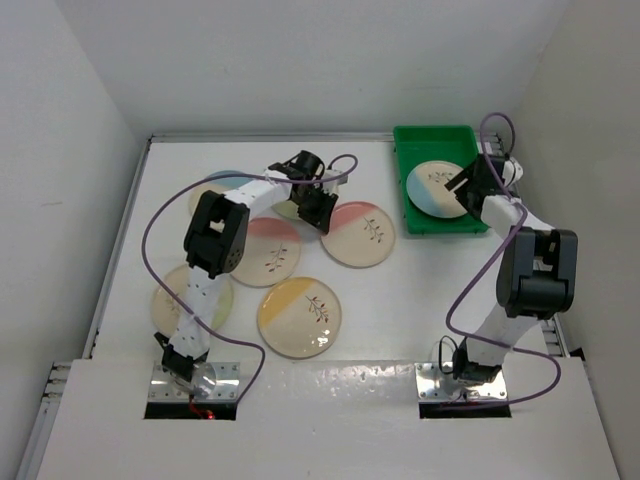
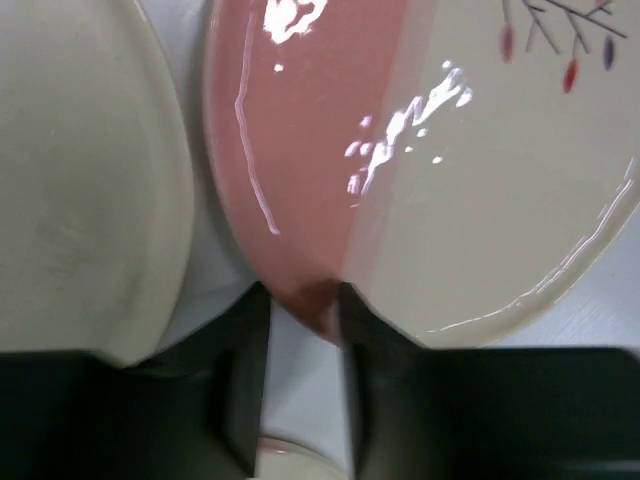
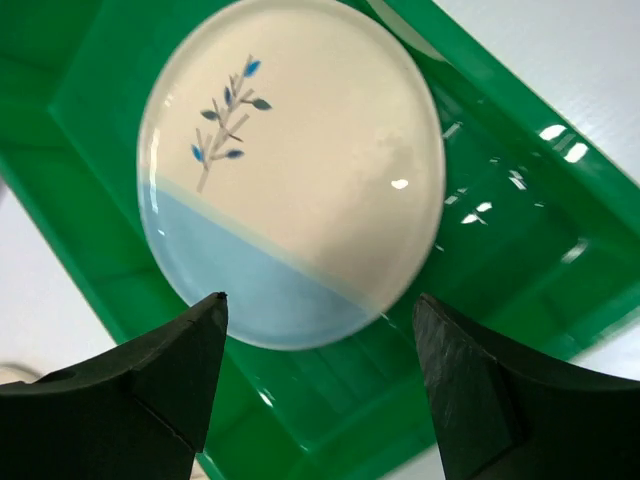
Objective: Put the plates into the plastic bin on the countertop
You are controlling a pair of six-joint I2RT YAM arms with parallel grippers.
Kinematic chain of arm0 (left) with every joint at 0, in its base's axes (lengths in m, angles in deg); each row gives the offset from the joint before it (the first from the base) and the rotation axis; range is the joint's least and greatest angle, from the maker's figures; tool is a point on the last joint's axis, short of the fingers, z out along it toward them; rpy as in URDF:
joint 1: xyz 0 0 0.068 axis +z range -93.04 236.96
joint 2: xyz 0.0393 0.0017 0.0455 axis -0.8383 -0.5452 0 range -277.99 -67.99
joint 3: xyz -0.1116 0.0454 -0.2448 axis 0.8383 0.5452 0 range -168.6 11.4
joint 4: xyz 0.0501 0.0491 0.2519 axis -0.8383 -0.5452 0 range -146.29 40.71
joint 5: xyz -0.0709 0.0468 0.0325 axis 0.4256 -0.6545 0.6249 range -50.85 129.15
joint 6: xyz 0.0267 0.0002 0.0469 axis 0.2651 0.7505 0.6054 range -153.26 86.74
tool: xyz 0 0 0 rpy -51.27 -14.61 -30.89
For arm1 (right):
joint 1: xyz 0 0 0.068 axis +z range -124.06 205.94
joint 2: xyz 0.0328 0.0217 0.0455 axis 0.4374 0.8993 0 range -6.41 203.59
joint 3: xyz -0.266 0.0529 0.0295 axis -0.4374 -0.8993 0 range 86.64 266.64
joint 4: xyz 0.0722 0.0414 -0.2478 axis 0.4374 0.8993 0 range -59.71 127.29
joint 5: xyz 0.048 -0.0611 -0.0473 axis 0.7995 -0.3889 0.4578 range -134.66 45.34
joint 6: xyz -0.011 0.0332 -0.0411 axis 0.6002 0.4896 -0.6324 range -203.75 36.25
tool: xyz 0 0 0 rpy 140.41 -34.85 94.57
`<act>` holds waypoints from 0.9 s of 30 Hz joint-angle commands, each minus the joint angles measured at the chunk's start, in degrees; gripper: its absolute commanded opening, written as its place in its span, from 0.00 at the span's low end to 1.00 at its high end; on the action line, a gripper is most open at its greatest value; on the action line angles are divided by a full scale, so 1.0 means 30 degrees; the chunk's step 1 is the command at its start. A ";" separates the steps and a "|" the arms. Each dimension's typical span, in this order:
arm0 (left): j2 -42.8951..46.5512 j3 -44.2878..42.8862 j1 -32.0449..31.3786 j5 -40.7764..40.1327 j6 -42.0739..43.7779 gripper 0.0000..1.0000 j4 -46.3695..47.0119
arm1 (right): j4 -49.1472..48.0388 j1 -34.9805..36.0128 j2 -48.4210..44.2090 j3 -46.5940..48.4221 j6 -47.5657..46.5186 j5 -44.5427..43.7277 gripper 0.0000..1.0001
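My left gripper is closing on the left rim of a pink plate. In the left wrist view the pink rim lies in the narrow gap between the fingertips, not yet gripped. The green plastic bin stands at the back right of the countertop. A blue plate lies flat inside it. My right gripper hovers over the bin, open and empty, and the blue plate lies just beyond its tips.
Other plates lie on the left half: a pink one, a yellow one, a green one partly under the left arm, a blue one, and one beside the left gripper. Walls stand on three sides.
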 commanded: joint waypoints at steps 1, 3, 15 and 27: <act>-0.1186 -0.0079 -0.0221 0.0010 -0.0089 0.28 -0.0187 | 0.2386 0.0434 -0.1408 0.1005 -0.2645 -0.1582 0.74; -0.1393 -0.0079 -0.0221 0.0213 -0.0089 0.16 -0.0421 | 0.2417 0.0727 -0.2111 0.0859 -0.3318 -0.1496 0.75; 0.2061 0.0475 -0.0982 0.0832 0.6793 0.00 -0.1417 | 0.5257 0.5204 -0.5042 -0.2764 -1.0470 0.9721 1.00; 0.4495 0.0829 -0.1803 0.2090 0.8786 0.00 -0.1417 | -0.0068 0.6177 -0.3286 -0.7051 -0.8041 1.2008 0.92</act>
